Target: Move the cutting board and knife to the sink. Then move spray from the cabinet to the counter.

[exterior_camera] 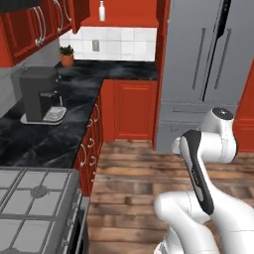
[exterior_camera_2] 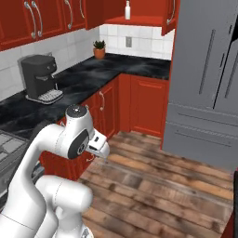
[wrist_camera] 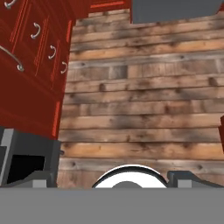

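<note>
The spray (exterior_camera: 101, 10) (exterior_camera_2: 127, 9), a slim white bottle, stands upright on the red shelf of the open wall cabinet (exterior_camera: 121, 21) (exterior_camera_2: 139, 21) in the far corner. Below it runs the black marble counter (exterior_camera: 74, 94) (exterior_camera_2: 116, 69). My gripper (exterior_camera_2: 103, 151) (wrist_camera: 113, 177) hangs low over the wooden floor, far from the spray, pointing down. Its fingertips (wrist_camera: 40, 177) stand wide apart, open, with nothing between them. The cutting board, the knife and the sink are out of view.
A black coffee machine (exterior_camera: 37, 94) (exterior_camera_2: 41, 76) and a potted plant (exterior_camera: 66, 55) (exterior_camera_2: 99, 49) sit on the counter. A grey fridge (exterior_camera: 208, 64) (exterior_camera_2: 209, 79) fills the right. A stove (exterior_camera: 30, 208) is at the near left. Red base cabinets (wrist_camera: 26, 65) border the plank floor (wrist_camera: 140, 100).
</note>
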